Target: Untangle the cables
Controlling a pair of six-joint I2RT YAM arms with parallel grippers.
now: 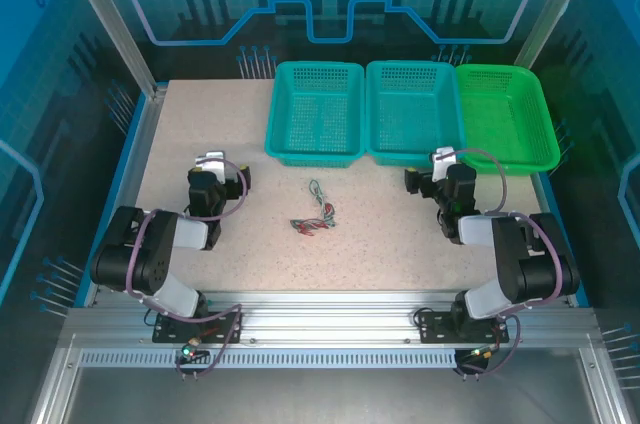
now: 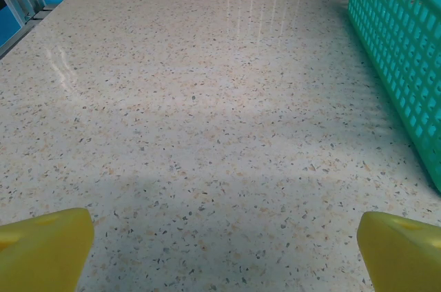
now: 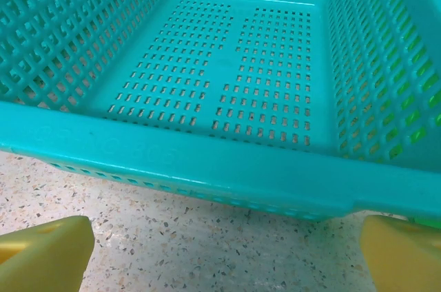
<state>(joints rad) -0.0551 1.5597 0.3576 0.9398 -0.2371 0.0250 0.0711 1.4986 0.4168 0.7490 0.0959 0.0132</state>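
The cables [image 1: 318, 211] lie as a small tangle of thin red, whitish and dark green wires on the speckled table [image 1: 260, 254], between the two arms. My left gripper [image 1: 212, 166] rests to the left of the tangle; its yellow fingertips [image 2: 45, 247] stand wide apart over bare tabletop, so it is open and holds nothing. To the right of the tangle my right gripper [image 1: 441, 161] is open too, its yellow fingertips [image 3: 45, 254] spread just in front of the near rim of the middle teal basket [image 3: 227, 168].
Three baskets stand in a row along the back: a teal one [image 1: 316, 112], a second teal one [image 1: 412, 112] and a green one [image 1: 508, 116]. The left teal basket's wall [image 2: 403, 58] shows at the right of the left wrist view. Bare tabletop surrounds the wires.
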